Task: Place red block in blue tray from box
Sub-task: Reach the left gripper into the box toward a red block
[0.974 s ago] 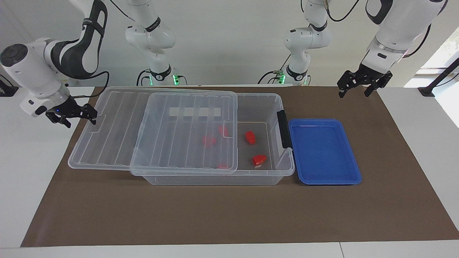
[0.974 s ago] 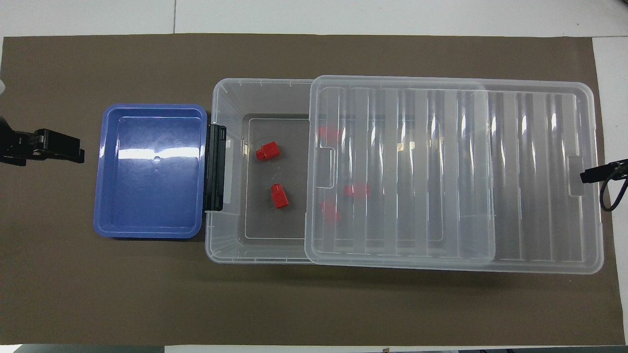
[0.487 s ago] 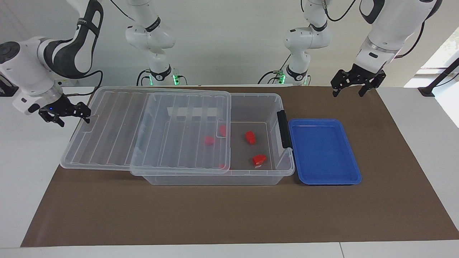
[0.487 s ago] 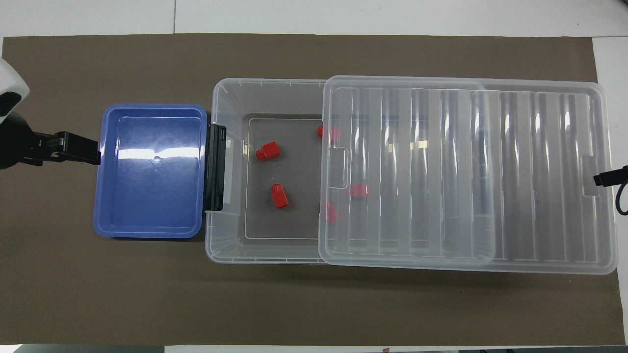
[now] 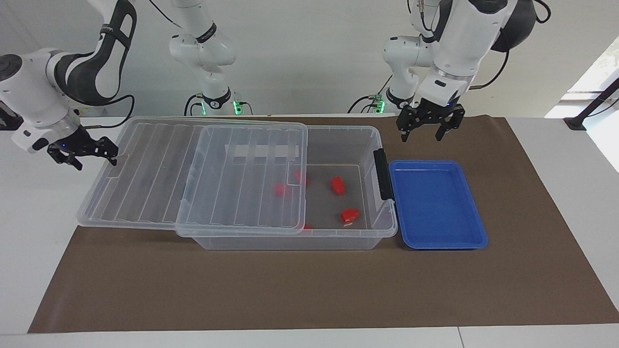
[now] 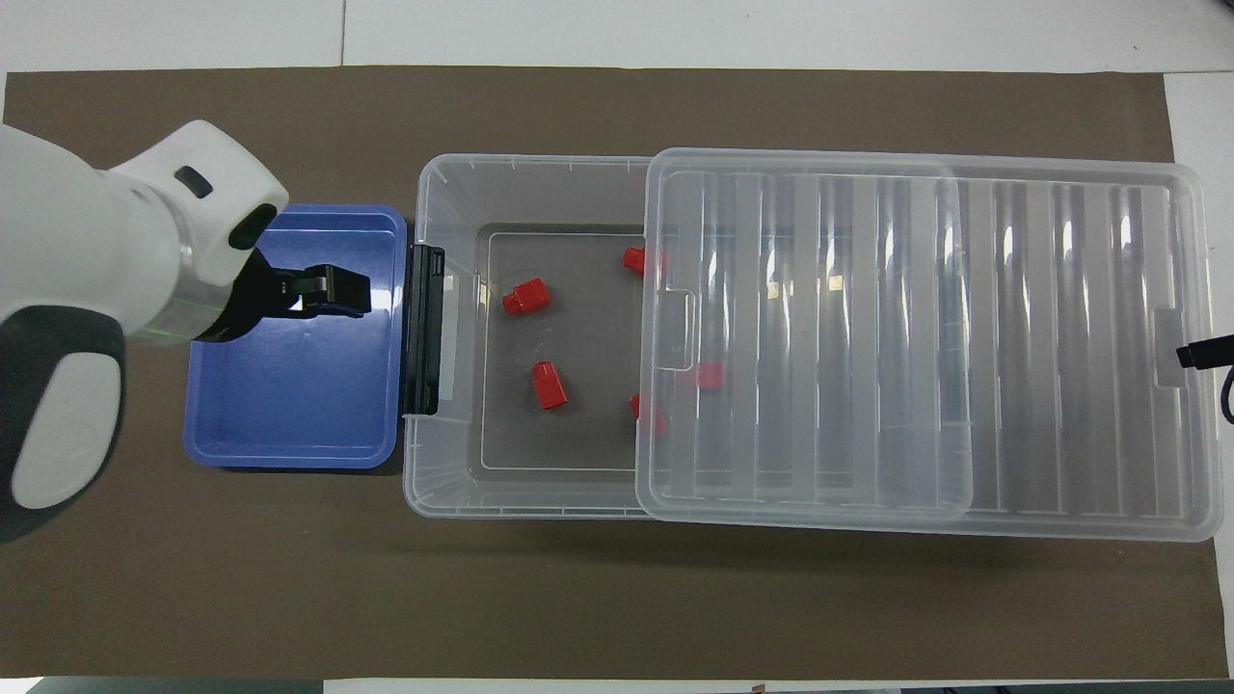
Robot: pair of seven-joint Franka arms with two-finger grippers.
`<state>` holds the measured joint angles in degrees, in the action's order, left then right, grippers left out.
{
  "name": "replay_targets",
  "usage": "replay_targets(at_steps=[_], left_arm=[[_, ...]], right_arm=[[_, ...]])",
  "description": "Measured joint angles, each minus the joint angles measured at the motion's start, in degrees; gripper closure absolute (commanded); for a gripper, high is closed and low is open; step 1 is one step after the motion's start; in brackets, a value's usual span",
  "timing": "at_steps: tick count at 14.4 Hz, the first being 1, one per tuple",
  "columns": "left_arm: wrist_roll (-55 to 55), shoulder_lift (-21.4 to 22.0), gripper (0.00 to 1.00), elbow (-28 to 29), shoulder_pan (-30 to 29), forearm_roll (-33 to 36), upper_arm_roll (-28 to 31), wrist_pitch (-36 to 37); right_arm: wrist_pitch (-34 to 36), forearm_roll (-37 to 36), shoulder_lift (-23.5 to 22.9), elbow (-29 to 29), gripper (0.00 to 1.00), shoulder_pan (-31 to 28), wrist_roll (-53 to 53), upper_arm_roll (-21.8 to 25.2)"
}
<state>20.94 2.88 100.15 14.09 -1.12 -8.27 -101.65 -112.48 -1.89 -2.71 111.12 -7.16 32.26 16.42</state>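
Five or so red blocks point(image 5: 337, 185) in box point(image 5: 338, 135), blue tray point(image 5: 437, 205) bare

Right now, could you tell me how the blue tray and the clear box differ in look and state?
The blue tray is opaque and shallow; the clear box is see-through, deeper and much bigger. The tray holds nothing, while the box holds several red blocks. The tray has no cover; the box's ribbed lid lies slid partway off toward the right arm's end. Both are rectangular plastic with rounded corners, side by side on the brown mat.
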Motion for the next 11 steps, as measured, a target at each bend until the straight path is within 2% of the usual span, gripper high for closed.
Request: replay_targets(at_steps=[3,5,11], left_arm=[[6.4,-0.2,0.00,5.5,4.7,0.0,-0.1,-6.9],[10.1,-0.9,0.00,7.5,6.8,0.0,-0.1,-8.6],[23.0,-7.6,0.00,8.3,11.8,0.0,0.0,-14.1]], right_arm=[[0.0,0.0,0.0,0.0,0.00,0.0,0.5,0.6],[0.0,0.0,0.0,0.0,0.00,0.0,0.8,0.7],[1.7,-0.1,-0.1,-2.0,0.00,0.3,0.7,0.3]])
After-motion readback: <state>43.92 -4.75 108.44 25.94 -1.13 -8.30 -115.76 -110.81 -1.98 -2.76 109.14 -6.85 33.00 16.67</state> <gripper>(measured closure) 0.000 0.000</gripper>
